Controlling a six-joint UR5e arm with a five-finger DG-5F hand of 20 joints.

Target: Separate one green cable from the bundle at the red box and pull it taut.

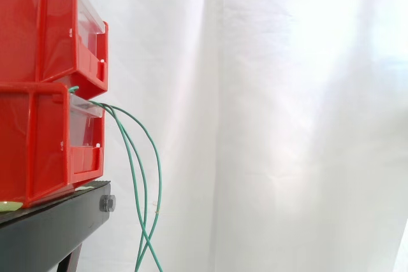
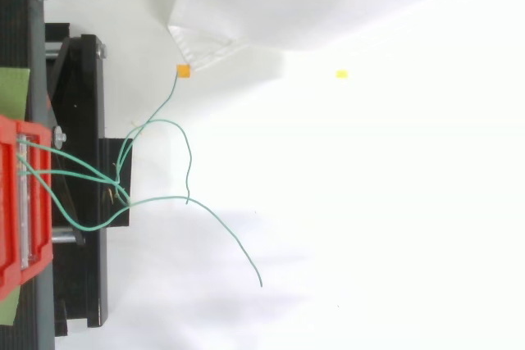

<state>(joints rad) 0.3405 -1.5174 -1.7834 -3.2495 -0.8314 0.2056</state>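
A: Where are the green cables (image 1: 144,183)?
B: Side view: they come out at the front of the lower bin (image 1: 38,141), right under the upper bin (image 1: 44,27). They arch over & hang slack past the edge of the black stand (image 1: 57,224). Two strands cross low down, near the view's bottom edge.
A: Bins?
B: Both red, stacked, sitting on the stand, fronts facing the white curtain (image 1: 287,119). Clear panel on each front.
A: And from above?
B: Top view: several strands leave the bin front at the left & bunch together approx. at the stand's outer edge. From there they fan out over the white surface (image 2: 369,227). One runs up to a small orange tag (image 2: 184,71) beside a folded corner of the curtain. One makes a loop & drops back toward the others. One trails off, its free end lying well apart from the stand.
A: Any taut?
B: No, all curved & loose, and they're spread out away from the bin.
A: Hand?
B: About half open; can't tell whether it's gripping anything.
A: Anything else?
B: Small yellow bit (image 2: 341,75) on the white surface, well apart from the cables. Green patch (image 2: 13,92) on the stand next to the bin. Bolt head (image 1: 107,203) on the stand's front edge.
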